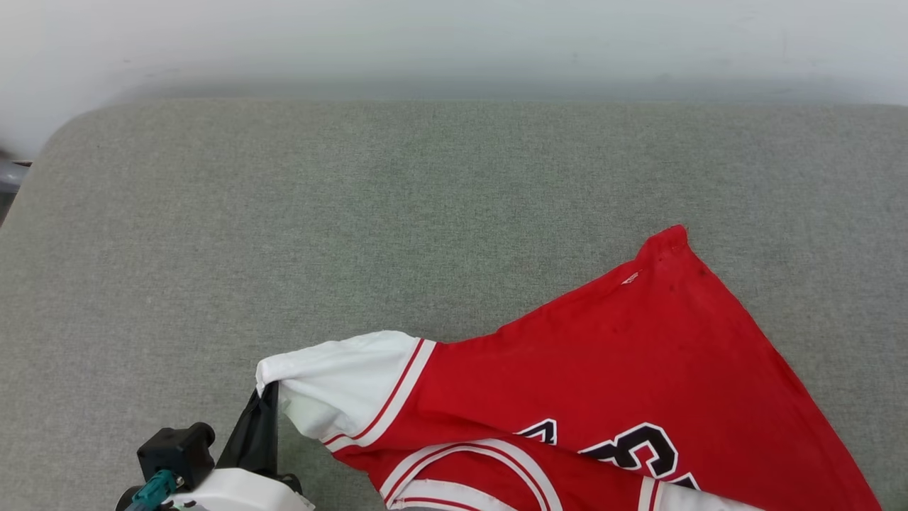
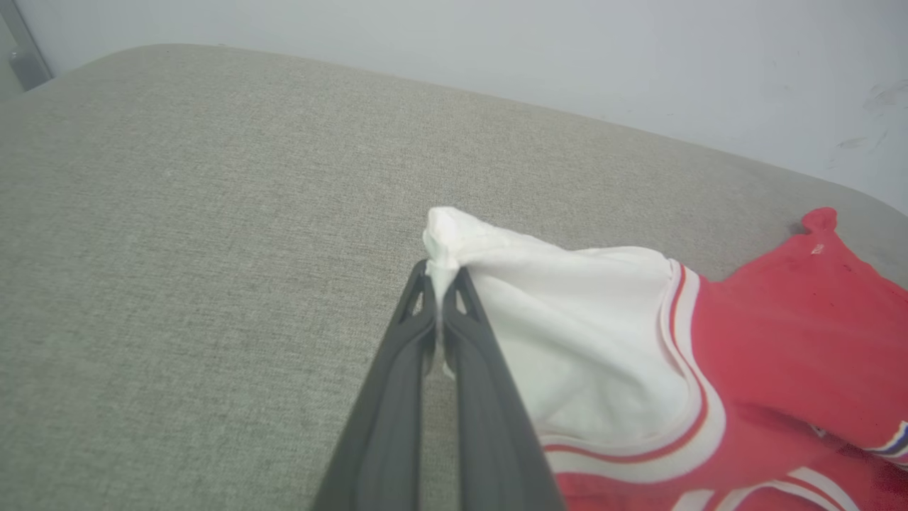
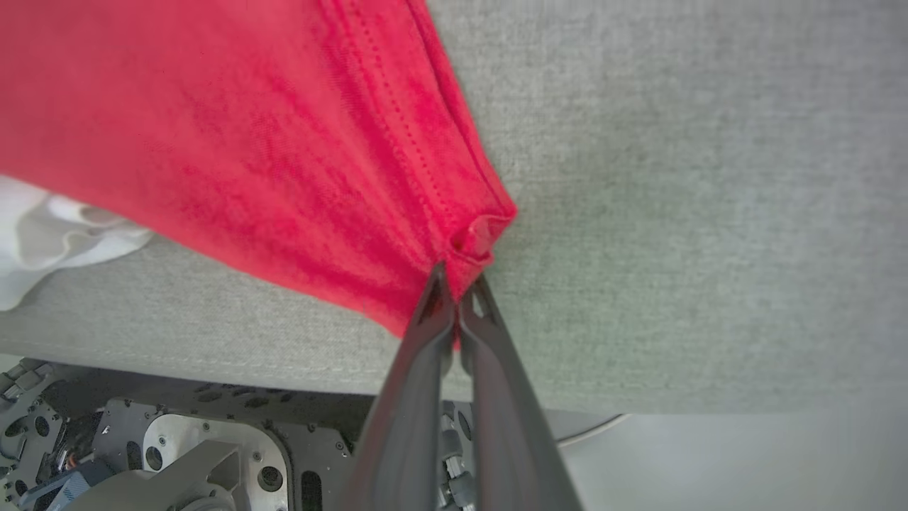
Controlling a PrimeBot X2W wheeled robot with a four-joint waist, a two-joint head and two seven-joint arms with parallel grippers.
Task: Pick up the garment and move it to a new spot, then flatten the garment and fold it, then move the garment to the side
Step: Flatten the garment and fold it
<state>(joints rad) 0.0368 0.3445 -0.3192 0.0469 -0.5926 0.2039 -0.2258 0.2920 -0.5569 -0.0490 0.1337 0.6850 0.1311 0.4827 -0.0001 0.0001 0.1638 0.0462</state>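
Right wrist view shows our right fingers (image 3: 411,383) clenched on the hem of the red jersey T-shirt (image 3: 248,142); head view adds our left fingers (image 1: 257,429) gripping its white sleeve (image 1: 340,383), plus cut-off numerals (image 1: 642,447).

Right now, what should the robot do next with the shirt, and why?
Probably let go with the right fingers and move them to the shirt's far red corner, to spread it: the left fingers pinch its white sleeve, the right fingers its red hem corner, and it's bunched near the edge.

prob test lab: grey padded bench (image 1: 284,213), bare wall (image 1: 454,35).
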